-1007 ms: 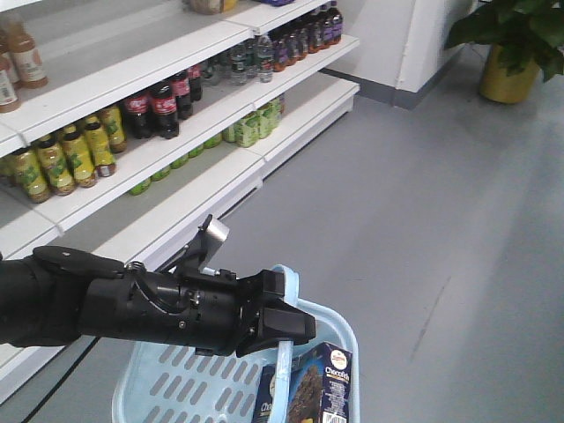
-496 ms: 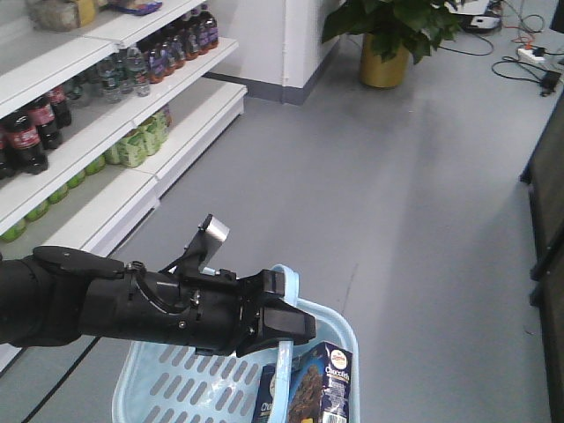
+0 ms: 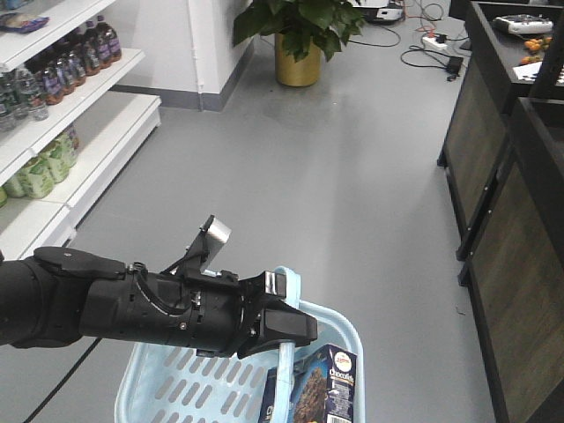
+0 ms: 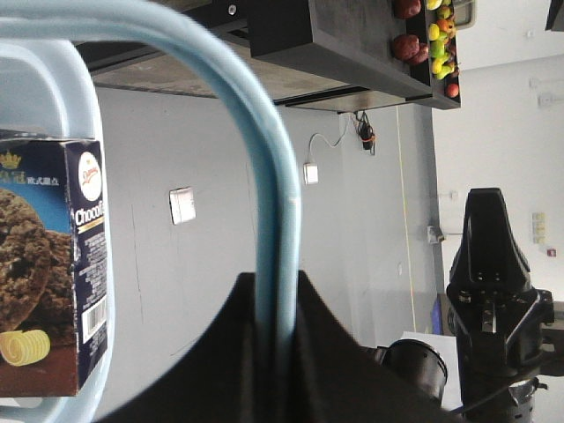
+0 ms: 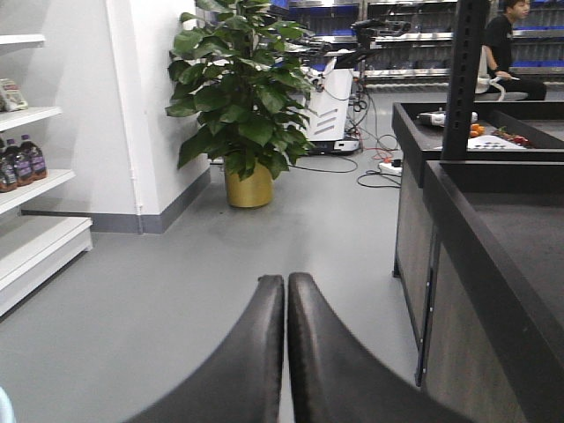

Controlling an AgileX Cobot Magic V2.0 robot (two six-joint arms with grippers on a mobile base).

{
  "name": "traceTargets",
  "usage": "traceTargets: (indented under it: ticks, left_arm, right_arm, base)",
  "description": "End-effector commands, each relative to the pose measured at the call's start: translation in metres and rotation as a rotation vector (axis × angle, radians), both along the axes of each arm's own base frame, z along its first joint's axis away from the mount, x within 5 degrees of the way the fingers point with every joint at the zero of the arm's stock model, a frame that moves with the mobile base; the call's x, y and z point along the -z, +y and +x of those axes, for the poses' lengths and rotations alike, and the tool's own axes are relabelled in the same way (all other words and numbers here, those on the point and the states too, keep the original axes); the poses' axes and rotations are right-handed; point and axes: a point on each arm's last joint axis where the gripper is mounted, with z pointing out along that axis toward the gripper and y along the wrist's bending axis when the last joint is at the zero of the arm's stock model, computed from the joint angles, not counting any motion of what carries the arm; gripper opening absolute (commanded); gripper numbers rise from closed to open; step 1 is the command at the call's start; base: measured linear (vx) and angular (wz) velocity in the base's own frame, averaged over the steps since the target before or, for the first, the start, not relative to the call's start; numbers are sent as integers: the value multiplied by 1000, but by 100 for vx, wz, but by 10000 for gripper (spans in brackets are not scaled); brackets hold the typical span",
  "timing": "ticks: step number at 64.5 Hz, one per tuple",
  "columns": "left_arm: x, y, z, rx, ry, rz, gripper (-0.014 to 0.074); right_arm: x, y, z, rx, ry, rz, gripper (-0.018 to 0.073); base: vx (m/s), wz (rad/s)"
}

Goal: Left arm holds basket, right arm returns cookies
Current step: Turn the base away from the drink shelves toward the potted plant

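Note:
The left arm (image 3: 123, 308) reaches across the bottom of the front view. Its gripper (image 3: 286, 328) is shut on the thin handle (image 4: 269, 167) of the light blue basket (image 3: 176, 388), which hangs below it. In the left wrist view the left gripper (image 4: 276, 284) pinches that handle between both black fingers. The cookies (image 3: 328, 381), a dark navy box, stand upright inside the basket at its right side and show again as the cookies (image 4: 53, 264). My right gripper (image 5: 286, 282) is shut on nothing, its fingers pressed together above the grey floor. The right arm (image 4: 492, 291) shows apart from the basket.
White shelves (image 3: 53, 150) with drink bottles run along the left. A potted plant (image 3: 298, 35) stands by the back wall, with cables on the floor beside it. Dark wooden counters (image 3: 515, 185) line the right side. Grey floor lies between them.
The whole view has swung to the right: the shelves slid off to the left, and the plant and dark counters came in. The left arm, basket and cookies keep the same pose.

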Motion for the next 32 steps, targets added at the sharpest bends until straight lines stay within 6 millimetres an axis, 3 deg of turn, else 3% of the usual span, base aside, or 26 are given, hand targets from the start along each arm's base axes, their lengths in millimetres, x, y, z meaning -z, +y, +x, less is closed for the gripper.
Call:
traceTargets:
  ticks: [1,32]
  left_arm:
    - [-32,-4,-1,-13,-21,-144,-8]
    - [-32,-4,-1,-13,-21,-144,-8]
  right_arm:
    - [-7,-1,-1,12,-84,-14,-8]
    - [-7,-1,-1,12,-84,-14,-8]
  base:
    - [15,-20]
    - [23,-4]
